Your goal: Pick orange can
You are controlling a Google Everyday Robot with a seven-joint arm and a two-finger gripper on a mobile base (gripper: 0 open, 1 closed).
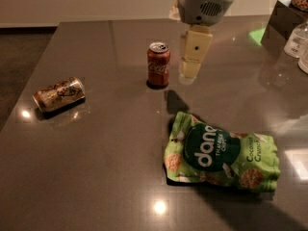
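Note:
The orange can [58,94] lies on its side at the left of the dark table [106,172], its mottled orange-gold label up and a silver end facing right. My gripper [188,75] hangs from the arm at the top centre, above the table, just right of the upright red cola can [158,64]. It is far to the right of the orange can and holds nothing that I can see.
A green snack bag [220,152] lies flat at the right front. A dark box [284,20] and clear bottles [297,38] stand at the far right edge. The table's left edge runs close behind the orange can.

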